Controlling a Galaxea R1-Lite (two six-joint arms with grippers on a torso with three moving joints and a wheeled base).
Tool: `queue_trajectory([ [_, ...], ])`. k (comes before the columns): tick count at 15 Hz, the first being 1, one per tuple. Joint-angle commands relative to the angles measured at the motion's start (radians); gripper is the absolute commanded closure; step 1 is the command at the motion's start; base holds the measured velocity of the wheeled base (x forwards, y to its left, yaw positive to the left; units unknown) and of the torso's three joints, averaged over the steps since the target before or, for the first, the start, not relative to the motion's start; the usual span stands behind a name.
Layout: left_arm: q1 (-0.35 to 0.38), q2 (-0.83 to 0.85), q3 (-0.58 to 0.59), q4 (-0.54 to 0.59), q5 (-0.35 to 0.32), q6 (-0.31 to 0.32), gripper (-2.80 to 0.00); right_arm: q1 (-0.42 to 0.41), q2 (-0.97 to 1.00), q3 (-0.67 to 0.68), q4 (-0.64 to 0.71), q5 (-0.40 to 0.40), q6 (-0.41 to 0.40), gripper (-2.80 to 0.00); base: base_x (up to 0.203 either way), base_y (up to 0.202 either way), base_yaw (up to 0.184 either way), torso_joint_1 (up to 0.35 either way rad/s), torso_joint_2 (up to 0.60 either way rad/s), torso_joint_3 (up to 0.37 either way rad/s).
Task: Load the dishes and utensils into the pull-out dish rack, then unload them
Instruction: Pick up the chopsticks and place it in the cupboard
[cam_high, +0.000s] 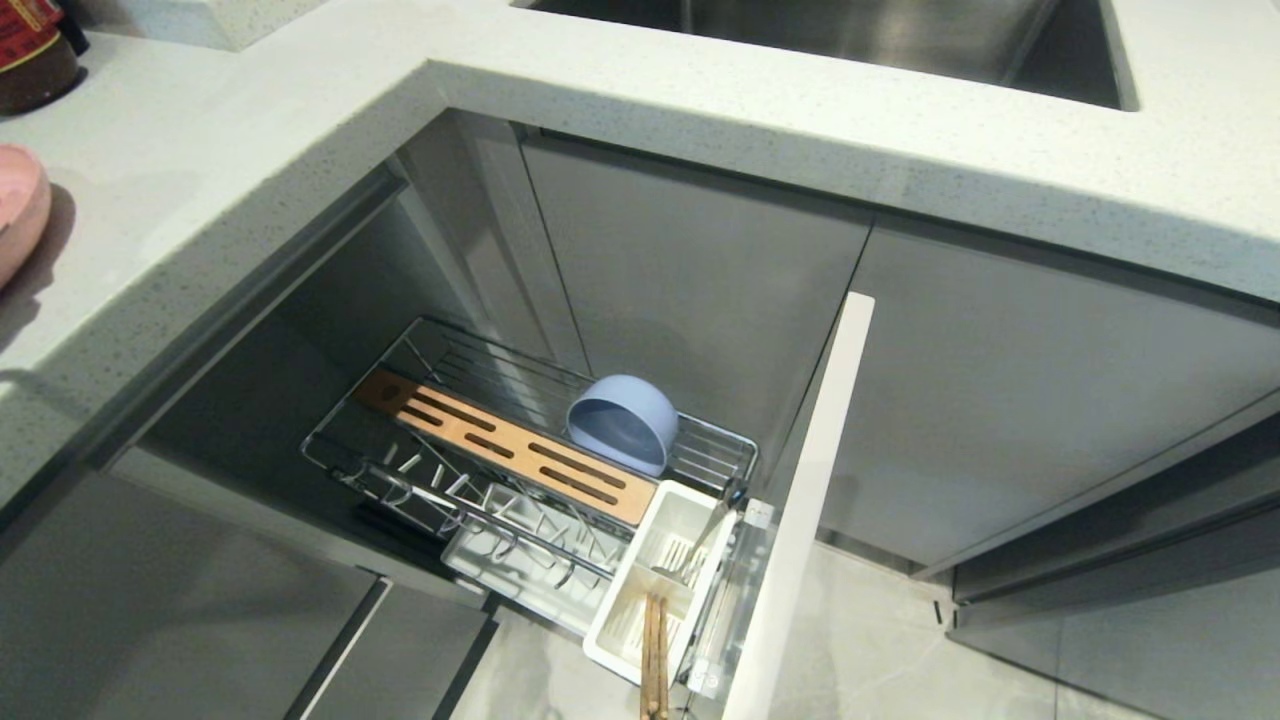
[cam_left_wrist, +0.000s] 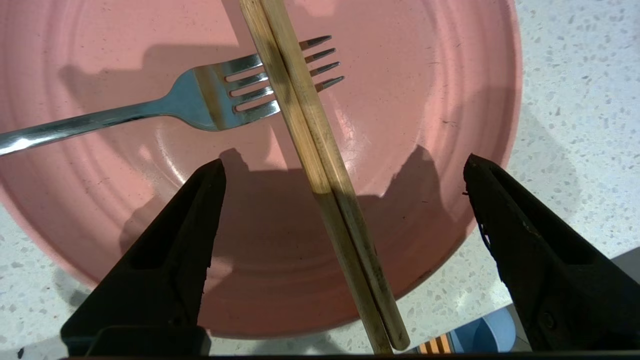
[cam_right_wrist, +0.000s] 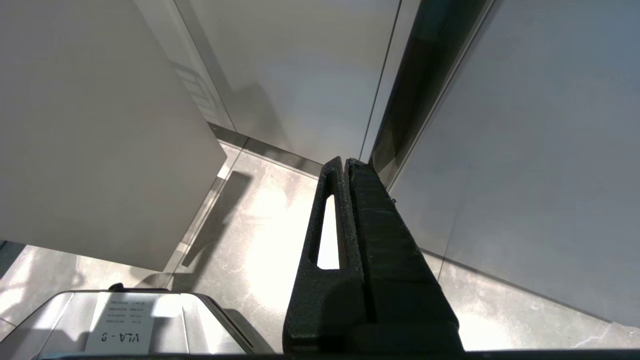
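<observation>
Kitchen: your pale speckled tabletop (cam_high: 200, 170) fills the head view's upper left; the pull-out dish rack (cam_high: 520, 470) sits open at centre.
Rack contents: pale-blue bowl (cam_high: 622, 422) on its side; chopsticks (cam_high: 654, 655) and cutlery in the white cup (cam_high: 655, 580).
Left end effector (cam_left_wrist: 342, 175): spread wide, holding nothing, straddling chopsticks (cam_left_wrist: 320, 170) crossing a fork (cam_left_wrist: 200, 102) on the pink plate (cam_left_wrist: 425, 100).
Right end effector (cam_right_wrist: 347, 172): closed, empty, well above the floor.
Risk: closing skewed, you may pinch one stick, roll the other, or drag the fork.
</observation>
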Motion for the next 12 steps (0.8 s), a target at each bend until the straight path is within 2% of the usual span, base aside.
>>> queue_trajectory([
  [1,0.000,0.010,0.005,0.005,0.003,-0.004,-2.80,-0.001,0.000,0.000,0.000,0.000,0.000,0.00,0.000,0.000,0.000,0.000,0.00,0.000],
  [8,0.001,0.013,0.014,0.005,0.004,-0.006,-2.80,0.000,0.000,0.000,0.000,0.000,0.000,0.00,0.000,0.000,0.000,0.000,0.00,0.000],
  [9,0.001,0.013,0.016,0.005,0.004,-0.006,0.00,-0.001,0.000,0.000,0.000,0.000,0.000,0.00,0.000,0.000,0.000,0.000,0.00,0.000],
  [12,0.001,0.013,0.018,0.004,0.010,-0.006,0.00,-0.001,0.000,0.000,0.000,0.000,0.000,0.00,0.000,0.000,0.000,0.000,0.00,0.000],
])
